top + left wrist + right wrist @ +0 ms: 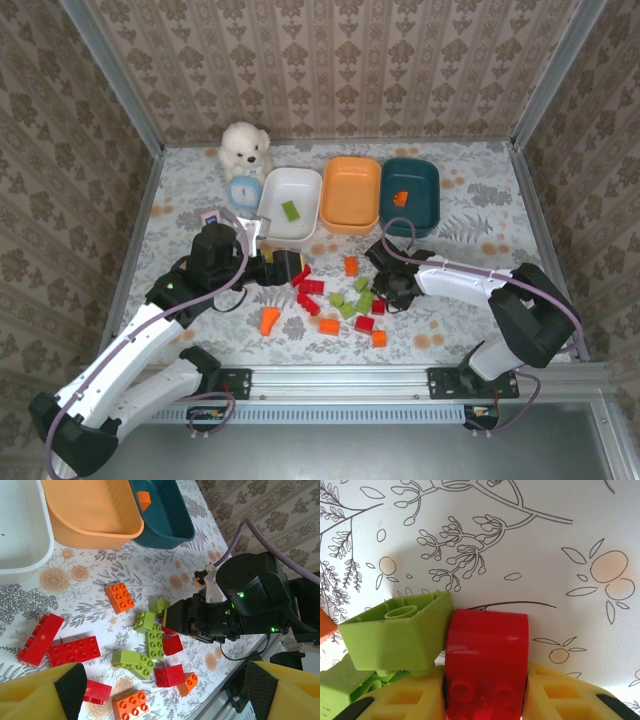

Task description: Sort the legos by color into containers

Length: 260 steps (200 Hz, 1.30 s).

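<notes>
A red lego [486, 660] sits clamped in the right end effector [485, 700].

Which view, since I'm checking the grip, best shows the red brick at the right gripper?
Right wrist: the red brick sits close up between the right gripper's fingers, both sides visible. From the left wrist and top external views it is tiny and largely covered by that gripper.
</notes>
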Each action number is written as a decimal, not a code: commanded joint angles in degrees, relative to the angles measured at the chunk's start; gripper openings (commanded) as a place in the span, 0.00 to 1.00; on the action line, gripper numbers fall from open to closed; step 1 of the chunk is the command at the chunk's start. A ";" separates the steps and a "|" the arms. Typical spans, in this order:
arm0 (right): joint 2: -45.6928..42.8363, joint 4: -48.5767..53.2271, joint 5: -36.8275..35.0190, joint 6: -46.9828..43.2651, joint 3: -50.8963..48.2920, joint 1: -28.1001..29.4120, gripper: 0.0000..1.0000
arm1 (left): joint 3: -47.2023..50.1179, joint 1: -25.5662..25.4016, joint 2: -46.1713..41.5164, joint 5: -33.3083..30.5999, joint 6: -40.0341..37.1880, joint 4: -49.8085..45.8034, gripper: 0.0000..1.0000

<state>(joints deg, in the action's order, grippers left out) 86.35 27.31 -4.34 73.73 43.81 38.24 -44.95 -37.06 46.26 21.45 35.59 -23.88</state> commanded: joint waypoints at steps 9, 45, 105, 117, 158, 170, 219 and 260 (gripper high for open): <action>-2.61 6.06 -2.64 -1.89 0.62 -0.26 0.35 | 0.00 -0.02 -0.29 1.29 1.03 2.24 0.86; -13.83 15.63 -4.97 -6.80 3.79 -0.20 0.33 | -2.97 -0.02 1.52 1.33 2.07 3.18 0.86; -1.12 18.80 -7.10 -28.17 29.93 -0.34 0.33 | -8.11 8.43 9.42 3.50 8.61 6.79 0.85; 6.79 18.93 -5.73 -30.70 38.16 -1.11 0.33 | -9.51 9.98 11.32 3.74 8.35 6.15 0.85; 29.25 19.03 -2.33 -32.49 60.65 -6.15 0.33 | -12.22 12.97 14.68 3.34 8.18 7.35 0.85; 34.37 18.75 -1.37 -32.77 65.60 -7.78 0.33 | -12.53 13.09 14.91 3.09 8.41 7.46 0.85; 50.26 22.87 1.39 -32.16 80.63 -11.86 0.34 | -12.27 13.06 12.97 1.93 7.95 5.25 0.85; 54.59 23.85 1.61 -31.02 82.71 -12.57 0.37 | -11.26 13.28 11.05 1.05 7.96 3.41 0.85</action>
<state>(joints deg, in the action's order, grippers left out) 139.04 47.66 -3.99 42.35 124.11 25.28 -55.66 -24.27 59.07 23.33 43.55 -18.61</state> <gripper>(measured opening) 0.369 0.849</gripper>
